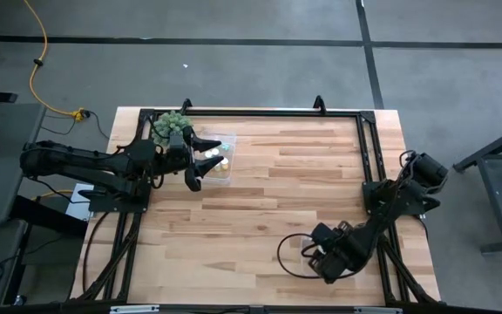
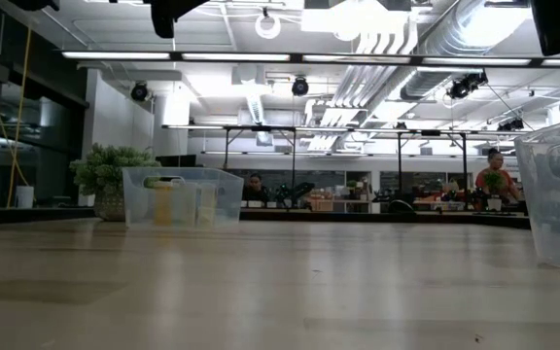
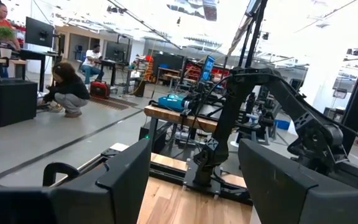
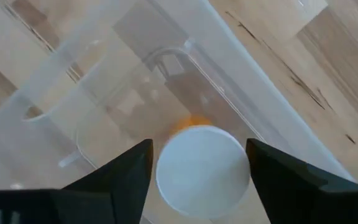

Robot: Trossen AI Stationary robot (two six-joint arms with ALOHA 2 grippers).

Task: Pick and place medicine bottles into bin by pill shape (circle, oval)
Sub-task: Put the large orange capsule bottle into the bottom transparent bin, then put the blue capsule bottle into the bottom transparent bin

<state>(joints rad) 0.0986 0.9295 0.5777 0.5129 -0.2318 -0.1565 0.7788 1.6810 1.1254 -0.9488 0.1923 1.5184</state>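
Note:
My right gripper point(image 1: 319, 259) is near the table's near right, over a clear bin point(image 4: 104, 81). It is opening around a medicine bottle with a round white cap point(image 4: 202, 171) and an orange body point(image 4: 190, 122). My left gripper point(image 1: 195, 161) is open and empty, held level above the table at the far left, beside a second clear bin point(image 1: 223, 166). That bin holds several small bottles point(image 1: 214, 157), which show as pale yellow and white shapes in the low view point(image 2: 171, 204). My right gripper is releasing the bottle from between its two fingers at the white cap's rim point(image 4: 161, 174), one finger on each side. The fingers point down from above. The bottle is cap up, down inside the bin; its body is mostly hidden under the cap.
A green spiky plant point(image 1: 171, 125) stands at the far left corner behind the left bin. The right bin's clear wall point(image 2: 557, 194) shows at the low view's right edge. Bare wood lies between the two bins point(image 1: 295, 192). People are in the room beyond the table.

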